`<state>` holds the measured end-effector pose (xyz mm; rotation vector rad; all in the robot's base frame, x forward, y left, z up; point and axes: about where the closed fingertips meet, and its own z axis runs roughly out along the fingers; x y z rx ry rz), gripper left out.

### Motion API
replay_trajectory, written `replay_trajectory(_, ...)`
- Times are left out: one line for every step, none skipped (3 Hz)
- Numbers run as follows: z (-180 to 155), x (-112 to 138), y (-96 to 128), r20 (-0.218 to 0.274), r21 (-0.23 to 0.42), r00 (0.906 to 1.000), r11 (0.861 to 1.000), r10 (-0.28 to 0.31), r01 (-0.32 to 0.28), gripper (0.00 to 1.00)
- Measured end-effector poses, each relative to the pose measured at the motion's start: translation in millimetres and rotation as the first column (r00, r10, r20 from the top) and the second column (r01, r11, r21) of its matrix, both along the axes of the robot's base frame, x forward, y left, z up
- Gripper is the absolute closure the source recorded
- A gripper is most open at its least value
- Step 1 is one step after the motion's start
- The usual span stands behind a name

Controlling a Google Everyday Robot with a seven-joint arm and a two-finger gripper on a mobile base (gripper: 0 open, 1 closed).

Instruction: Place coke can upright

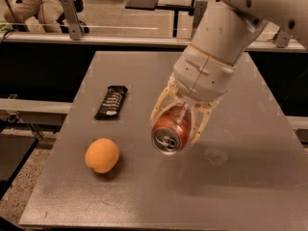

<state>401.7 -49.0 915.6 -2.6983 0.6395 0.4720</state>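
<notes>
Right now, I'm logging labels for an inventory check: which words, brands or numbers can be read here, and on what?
No text is readable.
snack bar wrapper: pale lettering on black, too blurred to read.
coke can, gripped by the end effector over the table: silver top faces the camera, no lettering legible on its red side.
orange fruit: no markings.
</notes>
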Motion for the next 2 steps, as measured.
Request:
replay_trajectory(15.7,21.8,-3.6,-0.145,0.123,0.9639,0.963,-0.223,0.242,1.0)
replay_trajectory(34.1,34.4,-7.2,-0.399,0.196,0.7799,0.786,-0.482,0.586,1.0)
